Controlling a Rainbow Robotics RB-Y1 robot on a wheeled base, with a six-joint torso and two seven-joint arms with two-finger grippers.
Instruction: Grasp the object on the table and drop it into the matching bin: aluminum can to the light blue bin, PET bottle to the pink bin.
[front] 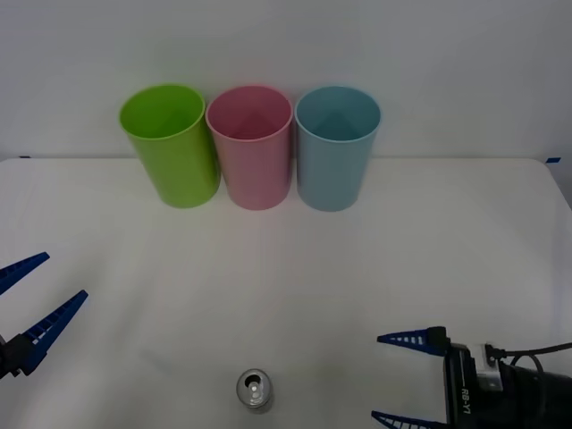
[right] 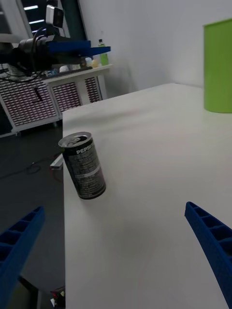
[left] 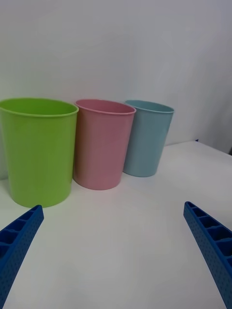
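Bins: light blue bin (front: pixel 338 147), pink bin (front: pixel 251 146) hold nothing | aluminum can (front: pixel 255 391) upright | tools spread

Right gripper (front: pixel 404 379): blue ribbed tapered fingers (front: pixel 411 339) on a black wrist body w/ white "RB-Y1" lettering, a silver-white fitting & black cables behind. Left gripper (front: pixel 36 295): same blue ribbed fingers (front: pixel 54 323), dark mount at base.

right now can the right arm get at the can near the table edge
Probably yes. The right gripper is held above the table, open, pointing toward the aluminum can, which stands upright with only bare surface between them. The left gripper is off to the other side.
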